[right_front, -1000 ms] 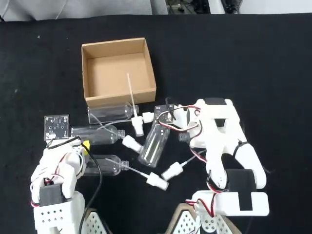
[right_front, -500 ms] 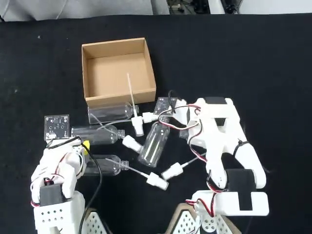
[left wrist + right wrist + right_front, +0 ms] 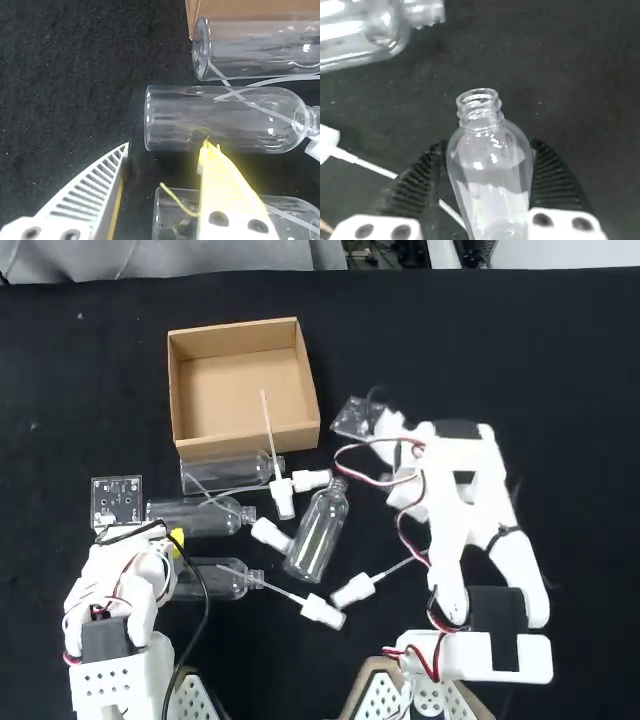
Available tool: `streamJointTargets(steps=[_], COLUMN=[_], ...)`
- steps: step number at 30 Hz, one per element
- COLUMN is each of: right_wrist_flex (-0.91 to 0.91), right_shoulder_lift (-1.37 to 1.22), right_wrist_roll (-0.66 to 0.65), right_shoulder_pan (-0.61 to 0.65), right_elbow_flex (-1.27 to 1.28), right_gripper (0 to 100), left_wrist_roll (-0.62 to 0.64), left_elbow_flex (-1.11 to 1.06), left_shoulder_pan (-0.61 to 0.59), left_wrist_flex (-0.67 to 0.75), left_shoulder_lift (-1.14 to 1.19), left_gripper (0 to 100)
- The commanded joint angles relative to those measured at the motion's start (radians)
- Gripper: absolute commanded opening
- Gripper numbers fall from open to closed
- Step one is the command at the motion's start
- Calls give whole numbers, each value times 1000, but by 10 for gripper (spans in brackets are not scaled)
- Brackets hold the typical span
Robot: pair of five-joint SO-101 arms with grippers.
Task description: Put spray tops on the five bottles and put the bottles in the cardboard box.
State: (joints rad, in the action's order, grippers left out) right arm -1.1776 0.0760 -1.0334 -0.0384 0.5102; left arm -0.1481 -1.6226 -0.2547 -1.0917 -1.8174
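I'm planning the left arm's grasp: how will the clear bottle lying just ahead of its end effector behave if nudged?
The bottle lies on its side and is round-bodied, so it would probably roll. It looks empty and thin-walled, so it is likely light, and its glossy surface may be slippery. The left end effector stands open right at it.

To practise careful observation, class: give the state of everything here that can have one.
Brown cardboard box: open, no bottles inside.
Right end effector: shut.
Held clear plastic bottle: gripped, neck uncapped.
Left end effector: open, empty.
Middle clear plastic bottle: lying down, uncapped.
White plastic spray top: loose, unattached.
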Motion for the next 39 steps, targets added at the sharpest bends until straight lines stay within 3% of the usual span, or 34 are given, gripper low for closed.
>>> streamJointTargets(steps=[1, 16, 22, 28, 39], right_wrist_flex=[-95, -460, -520, -565, -500], right_shoulder_lift=[59, 61, 82, 263, 539], right_wrist_roll=[68, 244, 288, 295, 448], right_shoulder_pan=[-26, 26, 51, 69, 175], right_elbow_flex=[-122, -358, -381, -357, -272], right_gripper=[159, 158, 158, 158, 158], left_wrist_roll=[5, 5, 5, 5, 5], left_elbow_flex=[10, 10, 10, 10, 10], left_shoulder_pan=[-2, -2, -2, -2, -7], left_wrist_flex=[23, 23, 23, 23, 23], left_shoulder_lift=[-8, -8, -8, -8, -8], left_gripper=[209, 209, 209, 209, 209])
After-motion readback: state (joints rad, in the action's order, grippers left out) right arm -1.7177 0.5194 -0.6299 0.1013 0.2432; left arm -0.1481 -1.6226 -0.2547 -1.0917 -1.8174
